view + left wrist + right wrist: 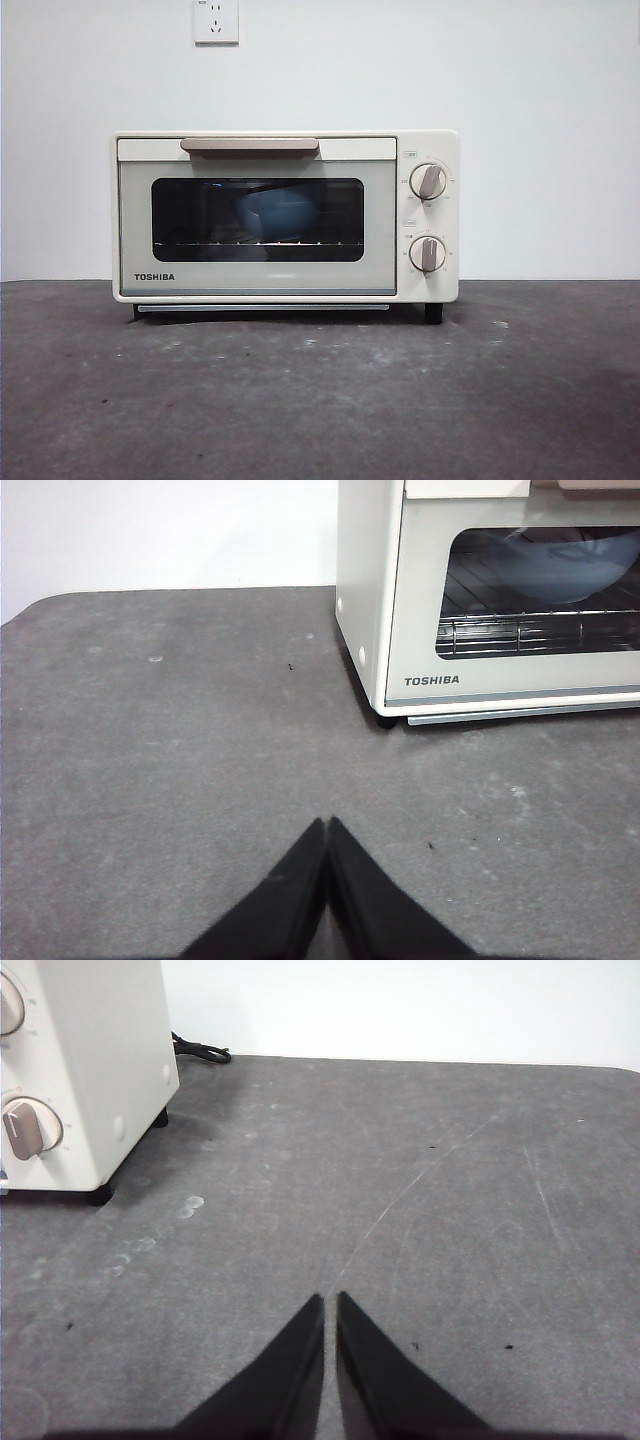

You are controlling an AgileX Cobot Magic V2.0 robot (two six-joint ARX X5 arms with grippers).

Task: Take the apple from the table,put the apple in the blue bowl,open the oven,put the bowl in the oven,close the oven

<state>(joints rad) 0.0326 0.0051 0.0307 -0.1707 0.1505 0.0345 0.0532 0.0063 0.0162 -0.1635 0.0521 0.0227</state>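
Dark grey bench point(320, 400), matte, flecked with pale scuffs, under a plain white wall.

Nearest, left tool point(327, 825): black jaws pressed together tip to tip, gripping nothing, hanging over bare bench well short of the oven's point(285, 215) front left corner. Right tool point(331, 1300): jaws drawn nearly together, only a thin slit between the tips, likewise empty, over bare bench out past the oven's knob side. Neither tool touching the oven.

Farther back, oven standing square on the bench, cream-white, TOSHIBA lettered low on the door. Door shut flush, beige bar handle point(250, 146) along the oven's top edge. Two grey knobs point(428, 182) stacked on the panel right of the door.

Inside the oven, behind the dark glass: blue bowl point(277, 215) resting upright on the wire rack point(530, 630), roughly centred in the window, seen dimly. Apple not to be made out through the glass.

Behind the oven, black cable point(200, 1050) curling on the bench near the rear corner. Above the oven, white wall socket point(216, 20).
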